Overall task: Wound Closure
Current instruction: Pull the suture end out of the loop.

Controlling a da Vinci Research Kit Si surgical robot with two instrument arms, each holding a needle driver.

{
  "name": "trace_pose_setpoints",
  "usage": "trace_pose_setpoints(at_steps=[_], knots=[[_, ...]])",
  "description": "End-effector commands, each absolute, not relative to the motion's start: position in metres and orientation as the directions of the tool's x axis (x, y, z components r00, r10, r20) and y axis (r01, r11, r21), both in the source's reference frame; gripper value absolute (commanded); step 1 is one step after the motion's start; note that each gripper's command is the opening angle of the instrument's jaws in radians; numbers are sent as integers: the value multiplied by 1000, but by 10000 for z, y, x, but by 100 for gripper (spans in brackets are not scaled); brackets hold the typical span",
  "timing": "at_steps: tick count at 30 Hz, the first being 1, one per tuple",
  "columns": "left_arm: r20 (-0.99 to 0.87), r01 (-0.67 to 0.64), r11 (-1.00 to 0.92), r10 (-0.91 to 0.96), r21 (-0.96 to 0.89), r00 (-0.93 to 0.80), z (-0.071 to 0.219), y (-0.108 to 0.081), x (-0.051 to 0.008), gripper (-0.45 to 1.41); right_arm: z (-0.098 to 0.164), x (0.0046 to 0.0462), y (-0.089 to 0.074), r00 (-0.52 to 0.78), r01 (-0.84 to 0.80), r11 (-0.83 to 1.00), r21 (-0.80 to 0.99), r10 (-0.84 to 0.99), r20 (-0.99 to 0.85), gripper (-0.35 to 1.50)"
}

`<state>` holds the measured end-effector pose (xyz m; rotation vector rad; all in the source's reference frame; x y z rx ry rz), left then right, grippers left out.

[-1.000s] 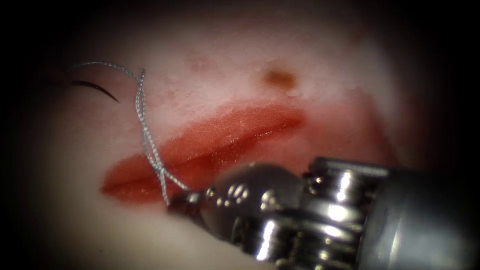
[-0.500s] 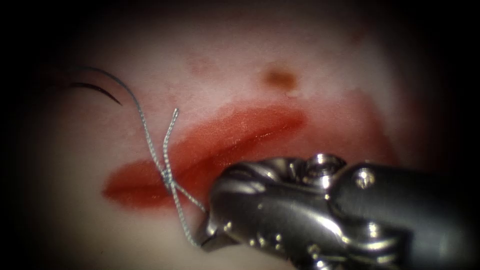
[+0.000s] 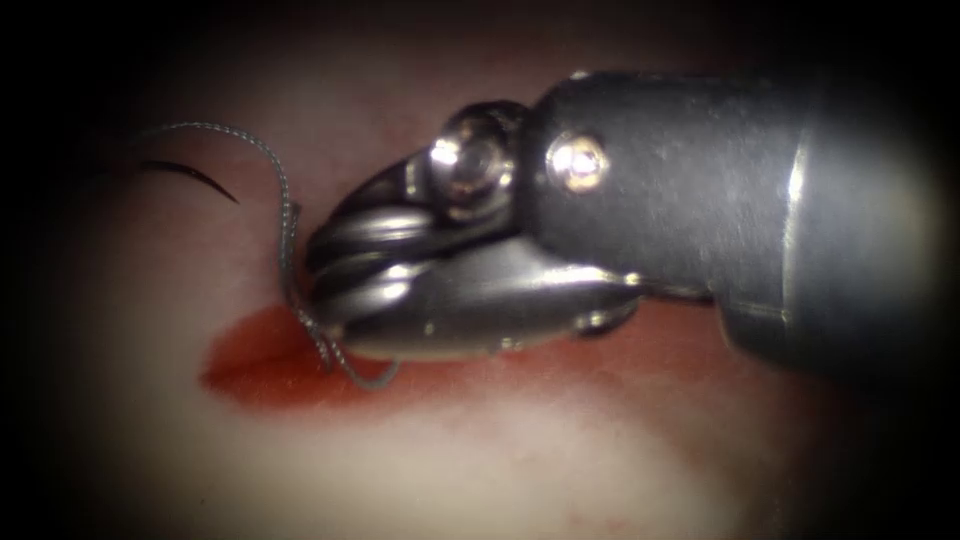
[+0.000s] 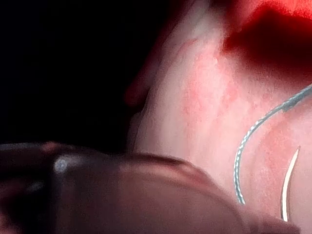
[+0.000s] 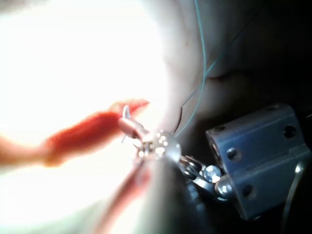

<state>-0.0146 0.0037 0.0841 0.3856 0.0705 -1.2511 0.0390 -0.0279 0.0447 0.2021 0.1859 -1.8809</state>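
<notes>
Thread [image 3: 284, 215] runs the scene: from the dark at ten o'clock it arcs over the tissue [image 3: 500, 460], drops to the left end of the cut [image 3: 255, 365], twists on itself there and curls away toward four o'clock, under the right tool [image 3: 325, 275]. That tool comes in from three o'clock and lies high across the cut, its tip right against the falling strand. Placed so close to the twist, it looks set to work the thread rather than the needle. Whether it grips the strand or merely rests beside it I cannot tell, since the metal hides the contact.

Needle [image 3: 195, 176] sticks out from the left tool's jaws, above the cut, at about twelve o'clock from its left end. The left tool holds it and none of its curve is seen entering the flesh. It is likely kept there in the tool's grip, clear of the thread work but within reach.

Close up from the left wrist, the left tool [image 4: 126, 195] is a blurred mass near the needle and a thread end. How firm its grip is cannot be told, but the needle is seen in it.
</notes>
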Motion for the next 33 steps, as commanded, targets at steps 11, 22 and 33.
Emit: trace_pose_setpoints(at_steps=[11, 22, 33], knots=[[-253, 935, 257, -914, 245, 317, 837, 49, -150, -45, 431, 396, -270, 593, 805, 546, 232, -726, -348, 54], [-254, 935, 256, -914, 245, 317, 837, 49, -150, -45, 410, 368, -274, 840, 372, 803, 465, -78, -538, -18], [-254, 935, 254, -914, 247, 316, 837, 49, -150, -45, 444, 349, -304, 778, 138, 881, 453, 187, -600, -18]])
